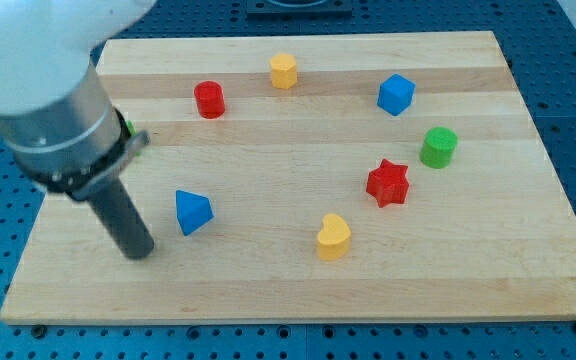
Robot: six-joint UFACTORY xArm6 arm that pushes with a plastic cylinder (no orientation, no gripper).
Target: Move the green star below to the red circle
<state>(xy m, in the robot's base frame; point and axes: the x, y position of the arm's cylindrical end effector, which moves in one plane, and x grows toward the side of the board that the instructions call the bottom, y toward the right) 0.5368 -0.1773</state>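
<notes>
My tip [140,252] sits near the tabletop's [298,290] left edge; no hand here. Green star [128,130] peeks behind the arm, left of red circle [209,100]. Best nudge it rightward, gently, stopping beneath the circle.

Arm, one unit, entering from the view's top left corner. Upper housing: large, pale, smooth, blurred, filling that corner. Below it: a broad grey metallic cylinder, tilted so that its lower face turns toward the view's bottom right. Collar: a dark ring closing the cylinder's lower edge, with a small green spot showing at its right side. Tool: a straight dark rod issuing from the collar, slanting down and to the view's right. My tip [140,252]: the rod's rounded lower end, at the table [298,290] surface, near the view's left edge, in the lower half.
</notes>
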